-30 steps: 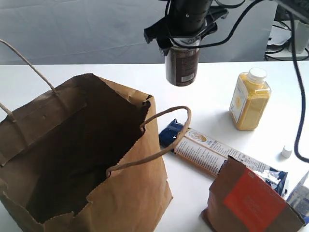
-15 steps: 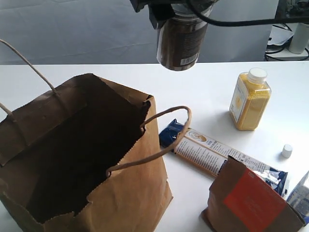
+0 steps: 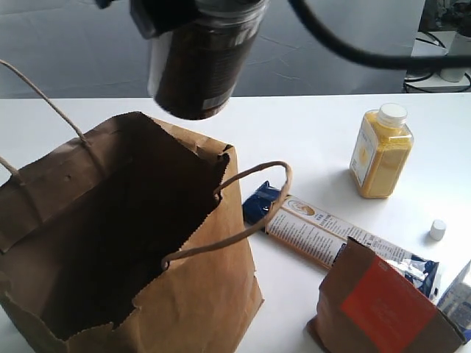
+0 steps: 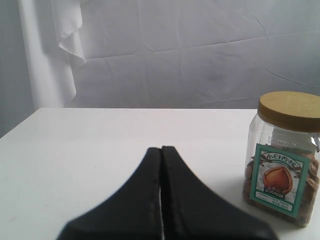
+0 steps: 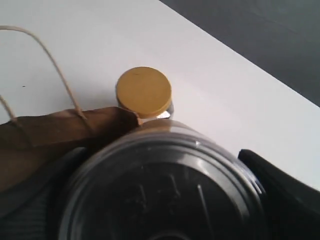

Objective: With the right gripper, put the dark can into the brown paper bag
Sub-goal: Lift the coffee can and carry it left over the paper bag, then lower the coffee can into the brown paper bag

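Found the can [image 3: 197, 62] pinched at its lid end in the right claw [image 5: 162, 200], held aslant, long axis clearly tilted, base toward the lower left. Placed it in the air above the bag [image 3: 110, 243] — over the back rim of the open mouth, clear of the paper, not yet inside. Judged the coming move as a short shift further over the bag's mouth, then a lowering along the can's own axis. Noted the left claw [image 4: 161, 200] pressed together, empty, not seen beside the bag in the exterior view — right arm plainly nearer.
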### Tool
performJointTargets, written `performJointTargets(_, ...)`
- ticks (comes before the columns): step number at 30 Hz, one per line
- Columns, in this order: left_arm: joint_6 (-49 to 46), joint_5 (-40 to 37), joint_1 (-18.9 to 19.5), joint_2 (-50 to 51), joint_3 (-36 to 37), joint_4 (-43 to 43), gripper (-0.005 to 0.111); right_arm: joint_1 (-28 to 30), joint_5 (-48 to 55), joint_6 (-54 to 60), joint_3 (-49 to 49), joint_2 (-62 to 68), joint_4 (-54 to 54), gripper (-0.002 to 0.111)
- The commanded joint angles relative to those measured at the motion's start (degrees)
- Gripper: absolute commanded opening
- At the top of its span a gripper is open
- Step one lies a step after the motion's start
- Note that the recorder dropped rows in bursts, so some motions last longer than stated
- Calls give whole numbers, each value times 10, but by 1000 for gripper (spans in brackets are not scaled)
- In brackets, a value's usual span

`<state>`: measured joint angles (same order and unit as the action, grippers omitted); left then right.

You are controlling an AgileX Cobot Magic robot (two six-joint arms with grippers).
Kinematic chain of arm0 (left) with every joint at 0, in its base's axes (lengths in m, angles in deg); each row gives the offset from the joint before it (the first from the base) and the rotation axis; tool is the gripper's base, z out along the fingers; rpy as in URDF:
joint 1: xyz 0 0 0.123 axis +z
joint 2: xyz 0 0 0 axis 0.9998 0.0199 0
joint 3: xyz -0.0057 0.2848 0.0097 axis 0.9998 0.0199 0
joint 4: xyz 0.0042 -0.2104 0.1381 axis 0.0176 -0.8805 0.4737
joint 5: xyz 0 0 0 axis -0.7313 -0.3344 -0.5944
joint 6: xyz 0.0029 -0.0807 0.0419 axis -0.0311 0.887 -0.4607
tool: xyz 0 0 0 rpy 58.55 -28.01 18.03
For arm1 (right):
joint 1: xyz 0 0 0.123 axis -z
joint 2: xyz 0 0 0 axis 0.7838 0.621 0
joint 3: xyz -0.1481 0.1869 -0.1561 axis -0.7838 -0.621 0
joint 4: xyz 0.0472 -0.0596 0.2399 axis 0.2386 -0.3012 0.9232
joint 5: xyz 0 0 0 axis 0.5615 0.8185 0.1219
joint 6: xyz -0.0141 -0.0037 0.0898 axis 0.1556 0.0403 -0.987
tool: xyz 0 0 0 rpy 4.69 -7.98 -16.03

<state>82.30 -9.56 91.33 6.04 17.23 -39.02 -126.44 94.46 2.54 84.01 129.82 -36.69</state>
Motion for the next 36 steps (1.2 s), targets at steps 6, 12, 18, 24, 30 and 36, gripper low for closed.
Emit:
performJointTargets(6,2,4,-3,-2,2,1,0,-56,-38,-5,-3,4,9,0)
performJointTargets(12,2,4,-3,-2,2,1,0,-57,-24,-1,-3,51,28,0)
performJointTargets(18,2,4,-3,-2,2,1,0,-57,-24,-1,-3,100,42,0)
performJointTargets(24,2,4,-3,-2,2,1,0,-57,-24,-1,-3,116,41,0)
performJointTargets(30,2,4,-3,-2,2,1,0,-57,4,-3,-16,116,19,2)
performJointTargets(36,2,4,-3,-2,2,1,0,-57,-23,-21,-51,116,28,66)
